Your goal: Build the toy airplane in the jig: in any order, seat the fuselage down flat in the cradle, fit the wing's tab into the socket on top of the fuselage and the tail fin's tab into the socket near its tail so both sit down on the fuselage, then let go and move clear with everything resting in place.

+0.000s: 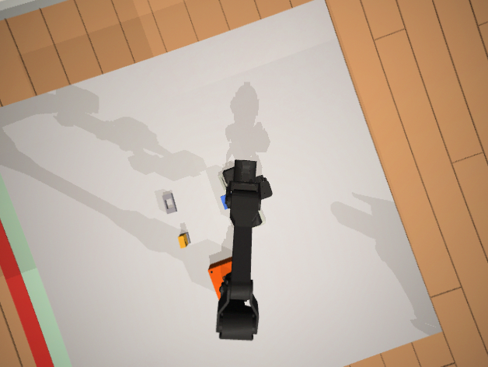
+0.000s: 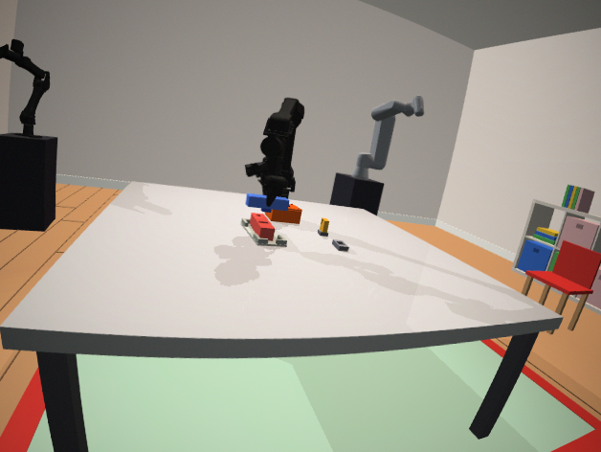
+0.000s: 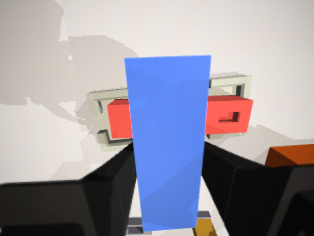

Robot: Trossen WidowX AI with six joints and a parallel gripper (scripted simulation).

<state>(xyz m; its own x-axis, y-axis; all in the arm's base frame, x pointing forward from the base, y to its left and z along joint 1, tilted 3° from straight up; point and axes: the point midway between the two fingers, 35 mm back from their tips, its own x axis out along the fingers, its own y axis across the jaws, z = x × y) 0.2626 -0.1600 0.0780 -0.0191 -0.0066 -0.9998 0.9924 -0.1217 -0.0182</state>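
Observation:
My gripper (image 2: pixel 270 201) (image 3: pixel 165 143) is shut on the blue wing (image 1: pixel 224 201) (image 2: pixel 256 200) (image 3: pixel 168 110) and holds it above the fuselage. The wing lies across the fuselage's length in the wrist view; a bit of blue shows under it in the exterior view. The red fuselage (image 2: pixel 262 227) (image 3: pixel 213 109) sits in the pale cradle (image 2: pixel 249 232) (image 3: pixel 112 93). The wing covers the fuselage's middle in the wrist view; one socket shows near its right end. The arm hides the fuselage in the top view. The yellow tail fin (image 1: pixel 183 240) (image 2: pixel 324 224) (image 3: pixel 203 228) stands upright in a dark holder.
An orange block (image 1: pixel 217 274) (image 2: pixel 286 215) (image 3: pixel 295 156) stands near the arm's base. A small grey holder (image 1: pixel 170 211) with a hollow middle (image 2: pixel 342 247) lies near the tail fin. Two other arms stand on pedestals beyond the table.

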